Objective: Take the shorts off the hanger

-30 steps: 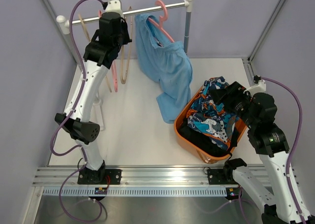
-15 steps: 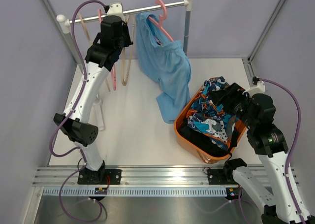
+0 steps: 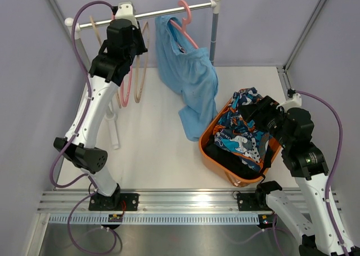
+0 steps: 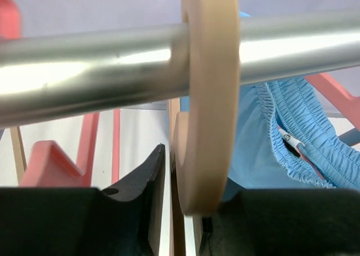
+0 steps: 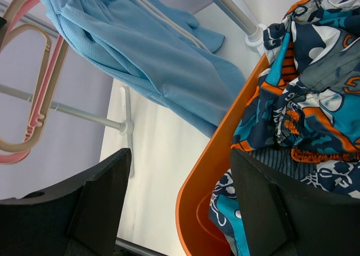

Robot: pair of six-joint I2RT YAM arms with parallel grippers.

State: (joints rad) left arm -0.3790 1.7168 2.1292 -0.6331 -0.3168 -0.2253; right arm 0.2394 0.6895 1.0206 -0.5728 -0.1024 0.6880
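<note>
The light blue shorts [image 3: 191,76] hang from a pink hanger [image 3: 185,13] on the metal rail [image 3: 169,9]. They also show in the left wrist view [image 4: 264,132] and the right wrist view [image 5: 152,59]. The patterned shorts [image 3: 242,126] lie on top in the orange basket [image 3: 205,140], with dark fabric [image 3: 232,161] under them. My left gripper [image 3: 134,37] is up at the rail, opening around the neck of a bare tan hanger [image 4: 205,98] whose hook sits over the rail [image 4: 84,70]. My right gripper [image 3: 253,112] is open and empty over the basket [image 5: 219,155].
Bare pink [image 3: 128,81] and tan [image 3: 140,70] hangers hang at the rail's left end. The rack's upright post [image 3: 214,31] stands behind the shorts, and its foot [image 5: 125,126] rests on the white table. Purple walls close in on the left, right and back.
My left gripper has moved a little left along the rail, and the tan hanger swung left with it. The right arm has barely moved.
</note>
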